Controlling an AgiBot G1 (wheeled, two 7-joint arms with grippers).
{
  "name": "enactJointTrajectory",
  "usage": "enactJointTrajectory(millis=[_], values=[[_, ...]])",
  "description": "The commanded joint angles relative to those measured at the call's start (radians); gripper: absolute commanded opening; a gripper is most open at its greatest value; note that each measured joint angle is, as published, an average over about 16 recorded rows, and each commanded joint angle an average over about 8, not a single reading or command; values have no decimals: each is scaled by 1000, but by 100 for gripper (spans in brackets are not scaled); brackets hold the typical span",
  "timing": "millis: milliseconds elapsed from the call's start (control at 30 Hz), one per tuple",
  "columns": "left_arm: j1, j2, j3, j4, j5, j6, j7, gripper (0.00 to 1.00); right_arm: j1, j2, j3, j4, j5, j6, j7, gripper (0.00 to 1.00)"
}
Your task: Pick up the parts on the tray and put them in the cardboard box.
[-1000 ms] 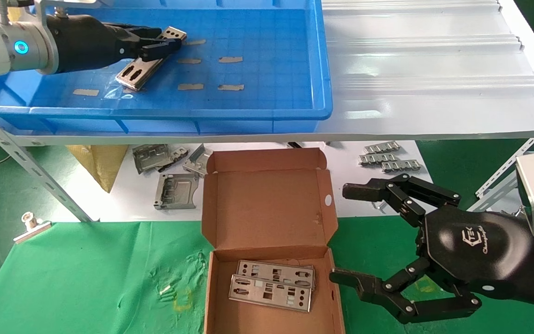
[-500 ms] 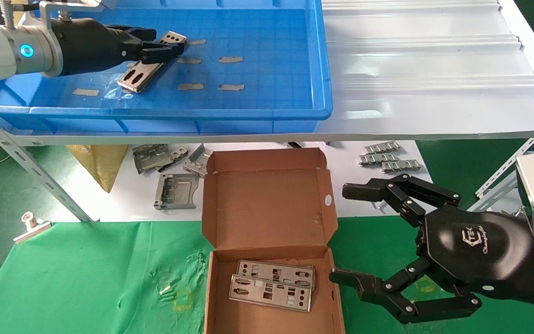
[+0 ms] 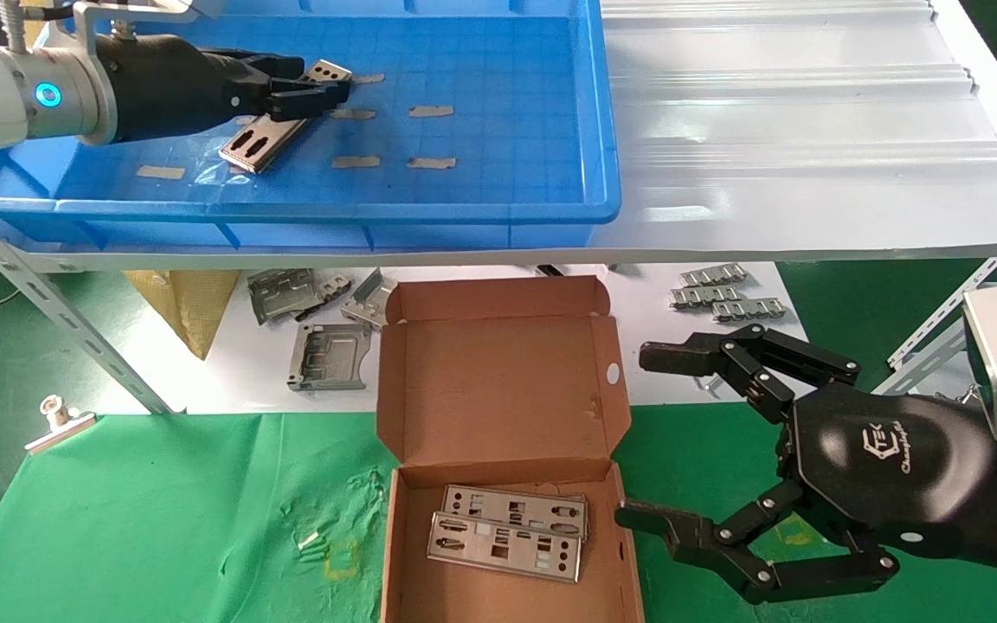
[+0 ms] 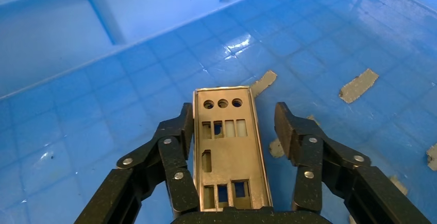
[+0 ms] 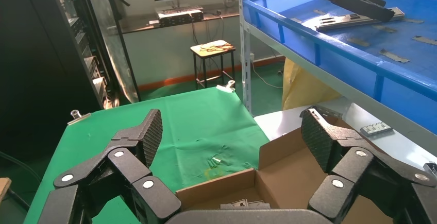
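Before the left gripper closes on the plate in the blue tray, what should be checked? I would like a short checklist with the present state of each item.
1. The plate lies between the fingers of the left gripper: ok.
2. Both pads touch the plate edges: not ok; one finger stands apart from it.
3. Only one plate is under the gripper: cannot tell.
4. The cardboard box is open: ok.
5. Room is left in the box: ok; two plates lie at its far end.
6. The right gripper, open, is clear of the box opening: ok; it waits beside the box.
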State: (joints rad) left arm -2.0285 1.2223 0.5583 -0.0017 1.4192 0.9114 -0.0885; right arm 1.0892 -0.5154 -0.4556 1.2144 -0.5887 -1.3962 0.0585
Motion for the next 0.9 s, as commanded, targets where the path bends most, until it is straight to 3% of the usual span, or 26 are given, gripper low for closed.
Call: enactJointTrajectory(millis=[33, 667, 900], values=[[0, -1, 1, 0, 1, 2, 1, 0, 0, 0, 0, 0, 0, 0, 0, 100], [-21, -8, -3, -9, -4, -16, 13, 0, 0, 0, 0, 0, 0, 0, 0, 100], [-41, -20, -19, -22, -28, 39, 16, 0, 0, 0, 0, 0, 0, 0, 0, 100]])
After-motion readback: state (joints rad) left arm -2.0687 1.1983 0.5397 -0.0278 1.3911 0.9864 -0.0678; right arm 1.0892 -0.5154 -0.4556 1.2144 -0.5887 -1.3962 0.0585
